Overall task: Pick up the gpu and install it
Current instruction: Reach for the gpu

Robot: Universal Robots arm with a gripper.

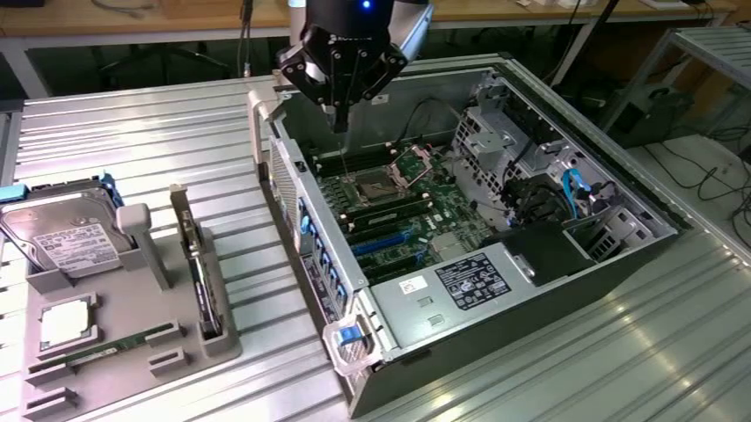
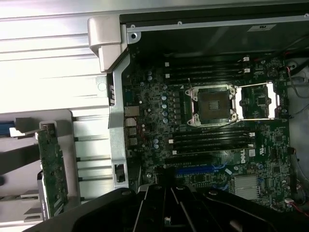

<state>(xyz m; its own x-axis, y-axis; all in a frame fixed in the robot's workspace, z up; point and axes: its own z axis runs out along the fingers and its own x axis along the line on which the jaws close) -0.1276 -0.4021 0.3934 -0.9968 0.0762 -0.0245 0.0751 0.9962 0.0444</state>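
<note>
A robotics lab or workshop. A ribbed metal table (image 1: 176,132) carries an open computer case (image 1: 493,352) lying on its side, with a robot's gripper (image 1: 340,123) above its far end. At the exterior view's left, a grey holder (image 1: 129,325) keeps a hard drive (image 1: 65,233). A wooden workbench (image 1: 176,19) runs along the far side, and cables (image 1: 716,176) trail on the floor at the exterior view's right.

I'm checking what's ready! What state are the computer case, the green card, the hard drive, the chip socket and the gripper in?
computer case: on its side, panel off, motherboard exposed.
gpu: upright on edge in the gray holder, not picked up.
hard drive: sitting in the same holder.
CPU socket: frame flipped open.
gripper: shut, empty, above the open case.
</note>
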